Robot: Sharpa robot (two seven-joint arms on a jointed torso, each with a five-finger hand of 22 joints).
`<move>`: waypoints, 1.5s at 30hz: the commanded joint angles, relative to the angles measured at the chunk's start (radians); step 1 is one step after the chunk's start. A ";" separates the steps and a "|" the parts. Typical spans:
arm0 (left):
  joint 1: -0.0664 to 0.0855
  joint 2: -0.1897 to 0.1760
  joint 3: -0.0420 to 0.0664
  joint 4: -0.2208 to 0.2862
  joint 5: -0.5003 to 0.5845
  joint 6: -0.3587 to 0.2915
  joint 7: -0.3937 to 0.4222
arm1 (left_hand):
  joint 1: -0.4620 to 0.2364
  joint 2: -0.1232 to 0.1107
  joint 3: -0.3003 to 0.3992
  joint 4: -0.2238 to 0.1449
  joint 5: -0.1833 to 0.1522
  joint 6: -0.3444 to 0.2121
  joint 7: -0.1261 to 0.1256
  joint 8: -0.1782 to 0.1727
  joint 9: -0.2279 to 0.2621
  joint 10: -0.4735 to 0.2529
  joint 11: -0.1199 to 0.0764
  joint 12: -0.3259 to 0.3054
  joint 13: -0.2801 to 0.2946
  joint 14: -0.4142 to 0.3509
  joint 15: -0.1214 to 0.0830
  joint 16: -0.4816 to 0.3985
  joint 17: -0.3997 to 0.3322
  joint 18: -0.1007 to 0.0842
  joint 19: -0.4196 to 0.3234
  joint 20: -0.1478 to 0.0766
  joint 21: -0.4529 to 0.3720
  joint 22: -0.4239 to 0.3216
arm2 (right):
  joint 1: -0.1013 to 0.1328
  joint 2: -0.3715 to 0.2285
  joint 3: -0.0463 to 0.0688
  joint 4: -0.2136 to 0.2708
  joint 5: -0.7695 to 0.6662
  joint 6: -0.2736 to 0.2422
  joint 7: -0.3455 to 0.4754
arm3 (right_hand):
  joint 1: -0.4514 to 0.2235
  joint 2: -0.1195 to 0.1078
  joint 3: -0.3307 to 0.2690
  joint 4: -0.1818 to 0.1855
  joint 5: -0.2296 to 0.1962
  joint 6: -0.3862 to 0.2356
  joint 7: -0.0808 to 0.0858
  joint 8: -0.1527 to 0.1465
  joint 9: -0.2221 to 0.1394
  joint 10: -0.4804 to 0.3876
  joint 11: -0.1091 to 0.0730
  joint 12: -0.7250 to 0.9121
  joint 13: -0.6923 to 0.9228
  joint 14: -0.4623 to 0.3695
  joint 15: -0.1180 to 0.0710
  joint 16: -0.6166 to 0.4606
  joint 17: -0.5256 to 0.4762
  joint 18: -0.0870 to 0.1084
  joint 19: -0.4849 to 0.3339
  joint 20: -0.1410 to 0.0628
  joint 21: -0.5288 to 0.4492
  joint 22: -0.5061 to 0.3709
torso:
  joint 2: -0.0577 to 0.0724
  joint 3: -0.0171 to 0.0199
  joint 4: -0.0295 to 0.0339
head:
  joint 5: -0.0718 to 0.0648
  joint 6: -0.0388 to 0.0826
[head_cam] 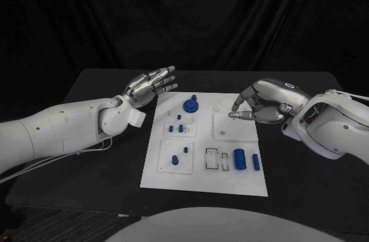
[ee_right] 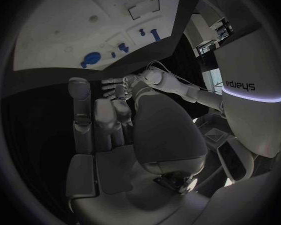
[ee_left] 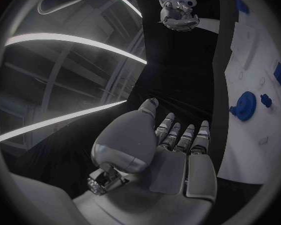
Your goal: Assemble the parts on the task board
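Observation:
The white task board (head_cam: 203,174) lies in the middle of the black table. A blue gear (head_cam: 191,104) stands near its far edge, small blue pegs (head_cam: 176,128) sit below it, and two blue cylinders (head_cam: 240,159) lie near the right side. My left hand (head_cam: 154,85) hovers flat beside the board's far left corner, fingers straight and apart, holding nothing. My right hand (head_cam: 261,101) hangs over the far right corner, fingers curved down, fingertips (head_cam: 234,114) well above the board; I see nothing between them. The left wrist view shows my left hand (ee_left: 172,150), the gear (ee_left: 243,106) and the board (ee_left: 253,50).
A raised square plate (head_cam: 231,129) with small holes lies under the right hand's fingertips. Rectangular slots (head_cam: 215,160) are cut beside the cylinders. Bare black table (head_cam: 92,183) surrounds the board on both sides. In the right wrist view my right hand (ee_right: 115,130) faces the board (ee_right: 72,20).

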 commanded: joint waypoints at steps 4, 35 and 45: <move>-0.001 -0.004 0.001 0.005 0.006 0.004 0.015 | -0.004 -0.002 0.006 -0.002 0.006 0.006 -0.002 0.005 0.001 -0.004 -0.001 0.003 0.000 0.002 0.002 0.004 0.001 -0.017 0.002 0.000 0.003 0.000 | -0.040 -0.030 -0.001 -0.014 0.056 0.280 -0.305 | -0.263 0.048 -0.104 0.013 0.050 0.123 -0.059 0.039 0.055 0.281 -0.057 0.189 0.387 0.101 -0.053 0.186 0.301 -0.054 0.120 -0.053 0.340 0.153 | 0.000 0.0024 0.0010 | -0.003 0.000; -0.003 -0.050 0.001 0.073 0.006 -0.031 0.015 | -0.007 -0.010 0.011 -0.006 0.008 0.020 0.006 0.013 0.003 0.003 0.008 0.020 0.003 0.008 0.004 0.015 0.003 -0.017 0.009 0.001 0.006 0.004 | 0.020 -0.022 -0.001 0.134 0.074 0.525 -0.654 | -0.368 0.081 -0.186 -0.015 -0.060 0.051 -0.015 -0.172 0.016 0.293 -0.021 0.197 0.406 0.120 -0.027 0.239 0.378 -0.093 0.160 -0.036 0.631 0.201 | -0.003 -0.0100 -0.0130 | -0.050 0.000; -0.003 -0.053 0.001 0.068 0.006 -0.025 0.011 | -0.009 -0.011 0.011 -0.006 0.008 0.021 0.008 0.013 0.003 0.004 0.009 0.022 0.003 0.009 0.005 0.016 0.003 -0.017 0.009 0.001 0.007 0.004 | -0.057 0.016 -0.002 0.142 -0.112 0.438 -0.652 | -0.356 0.079 -0.191 -0.025 -0.093 0.077 -0.022 -0.163 0.034 0.293 -0.027 0.197 0.406 0.120 -0.035 0.240 0.378 -0.094 0.162 -0.040 0.640 0.203 | -0.003 -0.0133 -0.0238 | -0.058 0.000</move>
